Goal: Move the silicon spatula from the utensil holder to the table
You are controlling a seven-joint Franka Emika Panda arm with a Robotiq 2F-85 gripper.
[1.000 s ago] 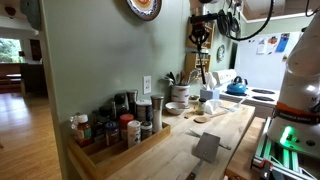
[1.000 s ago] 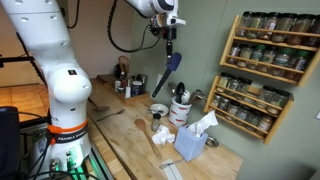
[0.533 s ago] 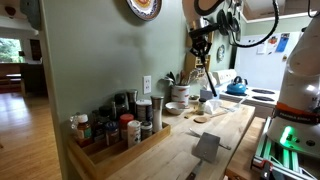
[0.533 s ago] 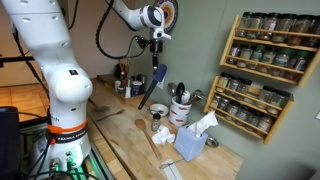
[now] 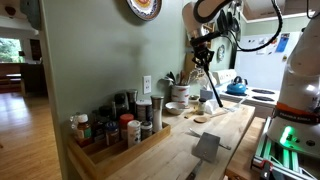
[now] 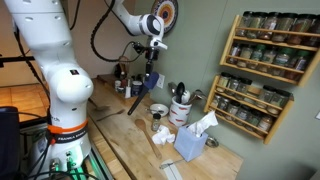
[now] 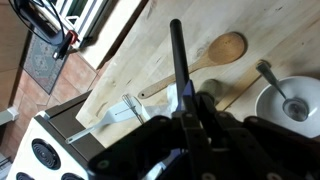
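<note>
Wrist view has the hand (image 7: 190, 128) clamped tight on the blue head of the silicon spatula (image 7: 177, 60), whose dark handle runs away from the camera over bare tabletop (image 7: 140, 50), beside a wooden spoon (image 7: 212, 52). Over the last second the arm has carried the spatula down and away from the utensil holder (image 6: 180, 111), which stands at the back edge against the wall. In an exterior view the spatula (image 6: 140, 92) now hangs tilted, handle end lowest, well clear of the holder and out toward the front edge. The lift out of the holder therefore looks complete and the task is mostly done. What probably remains is the last bit of descent and the release. Whether the handle end already touches the wood cannot be told from these views.
</note>
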